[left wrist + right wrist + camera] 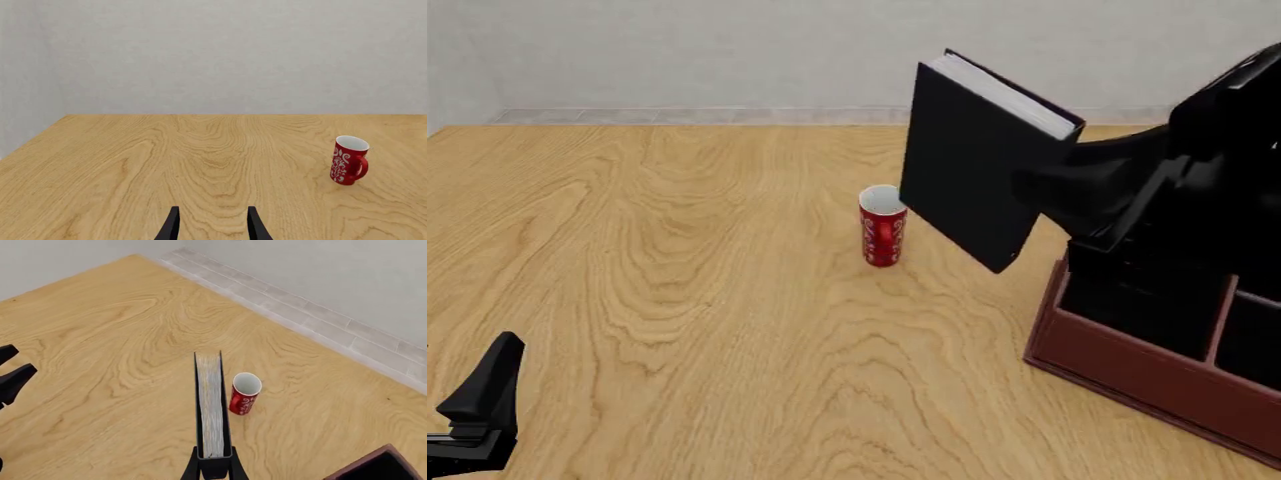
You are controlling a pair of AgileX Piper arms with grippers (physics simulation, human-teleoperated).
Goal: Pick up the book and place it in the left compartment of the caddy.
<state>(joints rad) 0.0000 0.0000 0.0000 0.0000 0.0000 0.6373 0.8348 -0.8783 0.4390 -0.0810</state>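
Book (974,160) clamped in right gripper (213,460), lifted clear of table (667,300), tilted, white page edges up. Hangs just beside caddy (1134,375), above and left of left compartment (1141,305). Red mug (882,226) upright near book. Left gripper (212,225) parted, holding nothing, low over table.

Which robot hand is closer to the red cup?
Right. The right gripper holds the book in the air just beside the red cup. The left gripper waits far off at the table's near edge.
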